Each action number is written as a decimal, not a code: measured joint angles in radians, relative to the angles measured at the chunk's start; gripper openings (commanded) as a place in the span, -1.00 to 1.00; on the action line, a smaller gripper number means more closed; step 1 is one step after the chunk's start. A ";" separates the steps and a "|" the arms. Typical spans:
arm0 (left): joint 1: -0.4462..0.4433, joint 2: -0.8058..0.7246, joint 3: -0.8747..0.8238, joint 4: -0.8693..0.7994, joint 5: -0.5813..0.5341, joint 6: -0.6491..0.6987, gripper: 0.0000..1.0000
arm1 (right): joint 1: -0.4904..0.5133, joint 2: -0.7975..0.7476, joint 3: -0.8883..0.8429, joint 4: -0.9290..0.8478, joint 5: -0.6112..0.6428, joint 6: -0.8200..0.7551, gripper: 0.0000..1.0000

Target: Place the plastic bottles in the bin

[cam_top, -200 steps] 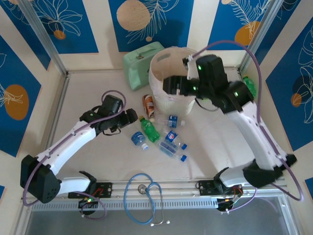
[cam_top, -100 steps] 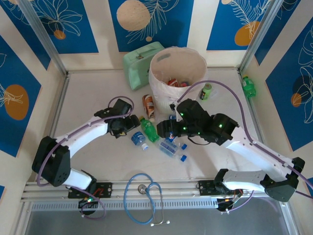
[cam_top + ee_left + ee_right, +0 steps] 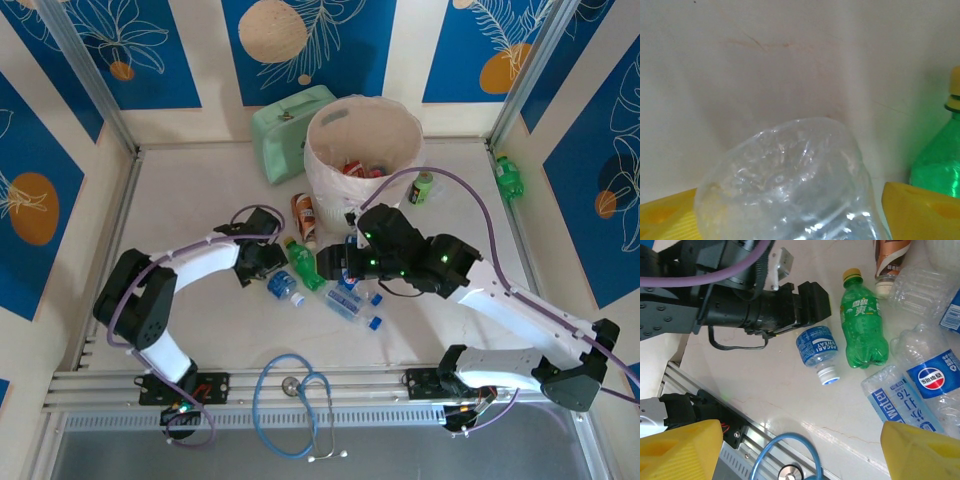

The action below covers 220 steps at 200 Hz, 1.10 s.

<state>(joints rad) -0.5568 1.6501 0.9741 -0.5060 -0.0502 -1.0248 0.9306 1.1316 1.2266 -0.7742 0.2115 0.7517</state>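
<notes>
several bottles to go, one between the left fingers

some bottles (image 3: 355,168) lie in the bin (image 3: 330,185) at the far middle of the counter (image 3: 190,190); the rest are strewn just in front of it. the step in hand looks like a pick. the left fingers (image 3: 266,270) straddle the base of a small clear bottle (image 3: 790,180) (blue label, as the right wrist view shows), one on each side. they do not grip it yet; the gap between them is still wide. next they would need to close firmly, lift, and carry it over the rim. the right fingers (image 3: 332,268) hang spread wide and empty above the green bottle (image 3: 862,322) and the clear ones (image 3: 920,385) beside it, so they must pick a target and descend. the left wrist view cuts off the small bottle's cap and label, and the bin wall hides much of what is inside.
</notes>
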 measured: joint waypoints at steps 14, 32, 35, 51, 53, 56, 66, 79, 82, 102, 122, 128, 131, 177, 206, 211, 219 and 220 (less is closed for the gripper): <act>0.000 0.016 0.000 0.002 -0.003 -0.005 0.46 | 0.003 0.001 -0.007 0.008 -0.004 0.005 0.65; 0.000 0.022 0.000 0.002 -0.004 -0.014 0.37 | 0.006 0.003 -0.018 0.013 -0.009 0.012 0.61; 0.000 0.022 0.000 0.002 -0.004 -0.014 0.35 | 0.006 0.004 -0.019 0.013 -0.009 0.014 0.61; 0.000 0.021 0.000 0.001 -0.004 -0.017 0.28 | 0.006 0.004 -0.028 0.019 -0.010 0.019 0.60; 0.000 0.021 0.000 0.001 -0.005 -0.017 0.27 | 0.006 0.004 -0.030 0.021 -0.010 0.019 0.60; 0.000 0.021 0.000 0.001 -0.004 -0.016 0.27 | 0.006 0.004 -0.031 0.021 -0.010 0.022 0.60; 0.000 0.018 0.000 0.000 -0.004 -0.018 0.23 | 0.008 0.004 -0.036 0.025 -0.010 0.026 0.59; 0.000 0.008 0.000 -0.006 -0.004 -0.018 0.18 | 0.010 0.005 -0.041 0.028 -0.014 0.030 0.59; 0.000 0.006 0.000 -0.007 -0.004 -0.015 0.18 | 0.011 0.005 -0.042 0.029 -0.014 0.031 0.59; 0.000 -0.035 0.000 -0.016 -0.002 -0.018 0.18 | 0.012 0.018 -0.044 0.035 -0.029 0.039 0.59; 0.000 -0.111 0.000 -0.031 0.020 -0.023 0.19 | 0.016 0.044 -0.044 0.051 -0.040 0.042 0.58; 0.000 -0.137 0.001 -0.035 0.027 -0.026 0.20 | 0.016 0.053 -0.044 0.055 -0.046 0.042 0.57; 0.000 -0.154 0.002 -0.037 0.032 -0.026 0.21 | 0.017 0.058 -0.044 0.056 -0.048 0.043 0.57; 0.005 -0.323 0.105 -0.062 0.111 -0.068 0.26 | 0.019 0.123 -0.038 0.073 -0.082 0.046 0.48; 0.007 -0.375 0.151 -0.053 0.163 -0.095 0.25 | 0.019 0.154 -0.021 0.080 -0.097 0.045 0.38; 0.007 -0.380 0.153 -0.049 0.174 -0.100 0.25 | 0.019 0.159 -0.017 0.082 -0.100 0.045 0.37; 0.007 -0.381 0.156 -0.047 0.187 -0.104 0.25 | 0.020 0.166 -0.013 0.087 -0.109 0.045 0.33; 0.007 -0.381 0.156 -0.047 0.190 -0.105 0.25 | 0.020 0.166 -0.012 0.088 -0.110 0.045 0.32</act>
<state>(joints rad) -0.5499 1.2690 1.1301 -0.5529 0.1394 -1.1294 0.9504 1.2980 1.2148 -0.6865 0.1017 0.7971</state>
